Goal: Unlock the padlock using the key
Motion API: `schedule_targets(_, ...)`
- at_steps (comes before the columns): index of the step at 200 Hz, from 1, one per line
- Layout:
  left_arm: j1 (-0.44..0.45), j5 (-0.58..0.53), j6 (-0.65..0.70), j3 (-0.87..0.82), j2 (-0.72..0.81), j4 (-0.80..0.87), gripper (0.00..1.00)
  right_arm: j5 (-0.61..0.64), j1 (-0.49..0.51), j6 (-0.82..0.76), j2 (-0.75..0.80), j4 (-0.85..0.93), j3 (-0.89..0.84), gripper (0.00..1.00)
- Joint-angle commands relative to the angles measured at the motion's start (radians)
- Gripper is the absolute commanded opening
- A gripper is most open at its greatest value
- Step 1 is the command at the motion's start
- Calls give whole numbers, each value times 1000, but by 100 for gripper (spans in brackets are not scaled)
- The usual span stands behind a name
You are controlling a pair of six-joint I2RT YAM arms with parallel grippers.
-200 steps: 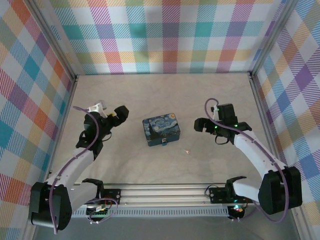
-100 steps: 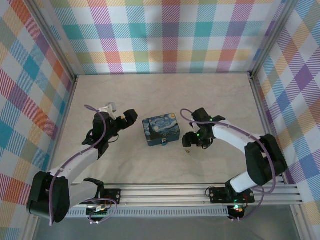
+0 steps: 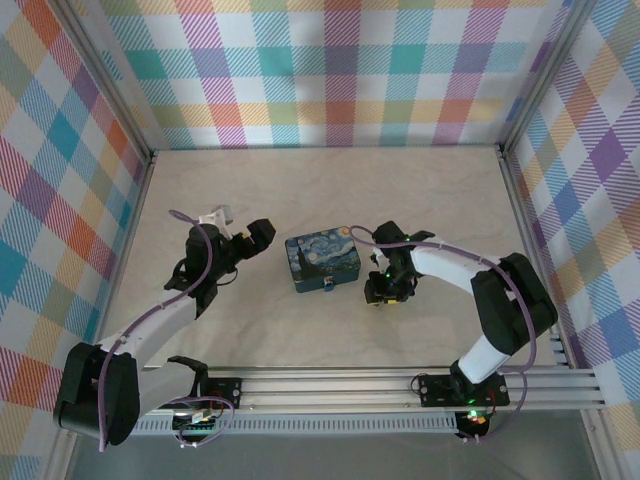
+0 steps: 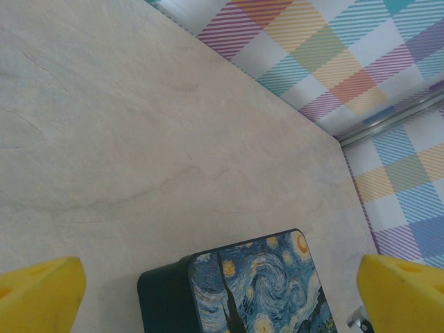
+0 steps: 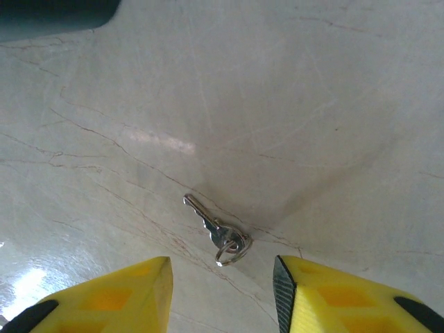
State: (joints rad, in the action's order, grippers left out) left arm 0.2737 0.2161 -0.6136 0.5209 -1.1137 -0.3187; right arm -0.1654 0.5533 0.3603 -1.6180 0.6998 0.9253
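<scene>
The right pincer is hovering open and empty over the worktop, with the key lying flat just ahead of its gap, blade slanting away leftward, ring nearest it; the left pincer, also gaping empty, is sitting farther off by the tin

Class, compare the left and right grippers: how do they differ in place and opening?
The left gripper hovers left of the tin; the right gripper hangs right of it, above the key. The left fingers are spread wide; the right fingers stand closer together. Both are open, empty and yellow-fingered.
</scene>
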Motion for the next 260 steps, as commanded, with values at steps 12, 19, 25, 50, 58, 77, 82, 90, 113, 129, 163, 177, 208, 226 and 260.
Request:
schedule_targets(12, 13, -9, 9, 22, -3, -16, 100, 3, 14, 32, -26, 9, 22, 41)
schedule_targets(19, 13, -10, 9, 22, -3, -16, 100, 5, 16, 33, -31, 10, 25, 40)
schedule_targets(25, 13, -11, 11, 22, -3, -14, 100, 8, 17, 35, -35, 10, 27, 39)
schedule_targets(50, 13, -13, 10, 22, -1, -13, 100, 17, 22, 38, -52, 16, 30, 37)
schedule_targets(58, 13, -14, 11, 22, 0, -11, 100, 19, 23, 41, -55, 15, 30, 36)
schedule_targets(77, 13, -15, 10, 22, -1, -10, 100, 26, 25, 47, -62, 9, 26, 34)
schedule_targets(82, 13, -16, 10, 22, -1, -10, 100, 27, 26, 48, -65, 8, 25, 34)
schedule_targets(90, 13, -16, 9, 23, -1, -10, 100, 29, 27, 51, -67, 5, 24, 33)
schedule_targets(113, 13, -17, 10, 23, -1, -8, 100, 36, 29, 57, -74, 0, 21, 30)
schedule_targets(129, 13, -17, 11, 24, 0, -6, 100, 40, 30, 58, -77, 1, 20, 27)
schedule_targets(163, 13, -17, 11, 24, 7, -3, 100, 45, 30, 63, -68, 2, 14, 20)
schedule_targets(177, 13, -19, 11, 24, 10, -2, 100, 46, 31, 65, -64, 0, 11, 16)
schedule_targets(208, 13, -18, 10, 23, 15, 0, 100, 45, 30, 79, -50, -17, -3, 8)
schedule_targets(226, 13, -18, 10, 24, 17, 3, 100, 41, 31, 89, -41, -32, -12, 4)
schedule_targets(260, 12, -16, 4, 26, 24, 3, 100, 37, 30, 110, -7, -58, -30, 0)
